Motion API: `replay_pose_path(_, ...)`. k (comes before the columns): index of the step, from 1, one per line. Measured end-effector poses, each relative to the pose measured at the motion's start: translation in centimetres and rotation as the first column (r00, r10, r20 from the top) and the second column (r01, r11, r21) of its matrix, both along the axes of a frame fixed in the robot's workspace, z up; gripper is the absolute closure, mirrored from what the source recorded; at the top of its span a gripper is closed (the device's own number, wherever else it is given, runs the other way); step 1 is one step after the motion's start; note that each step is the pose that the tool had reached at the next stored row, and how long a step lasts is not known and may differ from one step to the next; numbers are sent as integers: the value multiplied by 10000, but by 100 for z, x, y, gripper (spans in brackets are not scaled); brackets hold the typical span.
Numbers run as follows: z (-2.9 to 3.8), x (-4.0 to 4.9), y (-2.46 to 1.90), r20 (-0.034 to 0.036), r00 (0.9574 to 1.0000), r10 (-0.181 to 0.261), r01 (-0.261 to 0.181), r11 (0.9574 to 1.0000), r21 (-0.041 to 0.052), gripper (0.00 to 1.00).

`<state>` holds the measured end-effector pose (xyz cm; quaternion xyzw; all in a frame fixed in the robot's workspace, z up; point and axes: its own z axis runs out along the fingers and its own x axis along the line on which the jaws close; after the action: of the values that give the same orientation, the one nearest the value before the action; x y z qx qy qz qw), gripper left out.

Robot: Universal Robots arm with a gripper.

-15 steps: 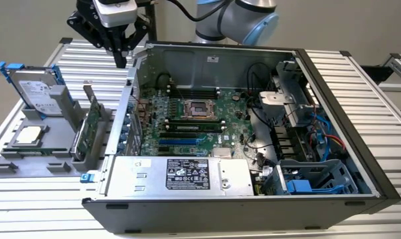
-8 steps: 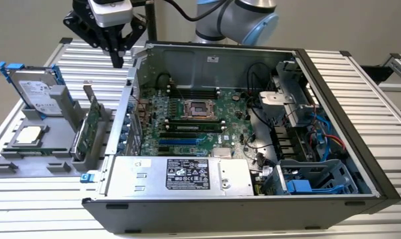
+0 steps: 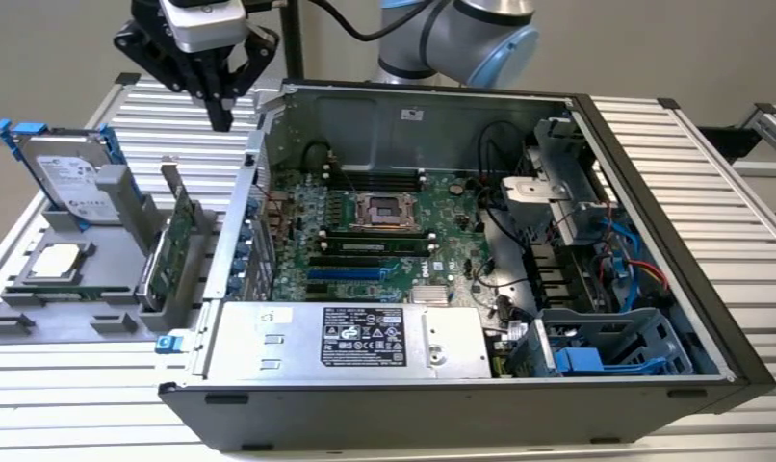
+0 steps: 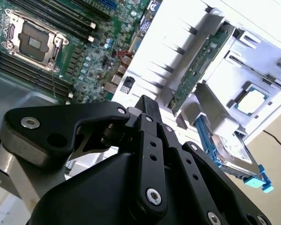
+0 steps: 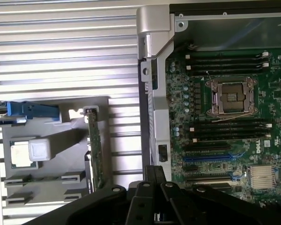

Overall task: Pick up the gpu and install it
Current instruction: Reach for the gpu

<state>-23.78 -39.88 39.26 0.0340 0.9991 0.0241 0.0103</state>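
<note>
on the exterior view's left, the gpu (image 3: 169,248) stands on edge in a grey holder (image 3: 67,310) on the table (image 3: 54,385), likely so its top edge is free to grasp. the gripper (image 3: 219,119) hangs above it, fingers pressed together, empty. the first wrist view looks down on the gpu (image 5: 94,145) edge-on, beside the open case (image 3: 426,399).

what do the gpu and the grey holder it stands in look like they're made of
The gpu: green fibreglass-type circuit board, slightly glossy; its end bracket looks like bare silver metal. The holder: probably matte grey plastic, judging by its uniform, dull surface.
</note>
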Motion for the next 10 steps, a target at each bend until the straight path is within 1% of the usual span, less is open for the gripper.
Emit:
replay_pose_path(5, 0, -42, 0, -1, 10000, 1, -1, 10000, 0, 100)
replay_pose_path(10, 0, -110, 0, 0, 10000, 0, 0, 10000, 0, 100)
